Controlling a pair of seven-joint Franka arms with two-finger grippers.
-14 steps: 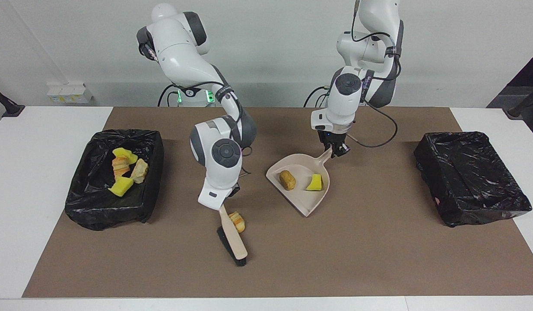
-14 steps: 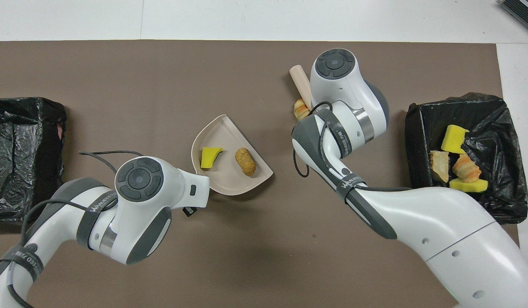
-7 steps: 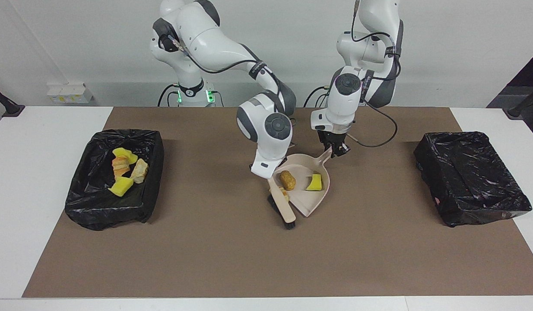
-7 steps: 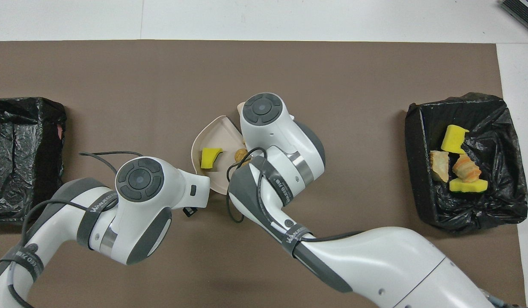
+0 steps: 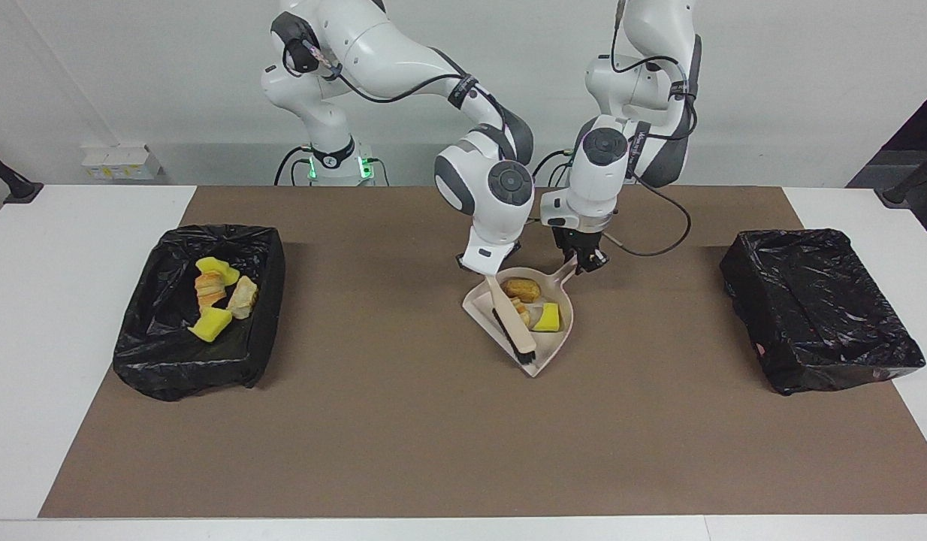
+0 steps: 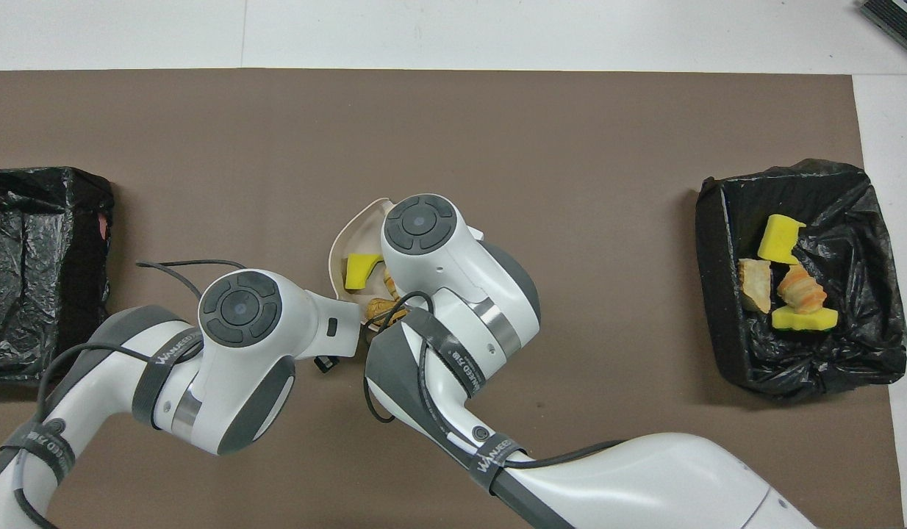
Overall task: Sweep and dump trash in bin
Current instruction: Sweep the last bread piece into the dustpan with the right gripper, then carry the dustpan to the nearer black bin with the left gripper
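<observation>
The beige dustpan (image 5: 545, 353) lies mid-table on the brown mat. In it are three trash pieces: a brown lump (image 5: 522, 289) near the handle, an orange-striped piece (image 5: 518, 306) and a yellow wedge (image 5: 548, 318). My left gripper (image 5: 586, 261) is shut on the dustpan's handle (image 5: 566, 272). My right gripper (image 5: 487, 272) is shut on the beige brush (image 5: 512, 330), whose black bristles rest inside the pan. In the overhead view my right wrist covers most of the pan (image 6: 348, 239); the yellow wedge (image 6: 360, 270) shows.
A black-bagged bin (image 5: 178, 368) at the right arm's end holds several trash pieces (image 5: 215, 297); it also shows in the overhead view (image 6: 718, 294). A second black-bagged bin (image 5: 816, 308) stands at the left arm's end, with no trash visible in it.
My right arm has swept the brush and the orange-striped piece toward the left arm's end and into the dustpan. The brown lump has been pushed toward the handle. The left arm has not moved.
</observation>
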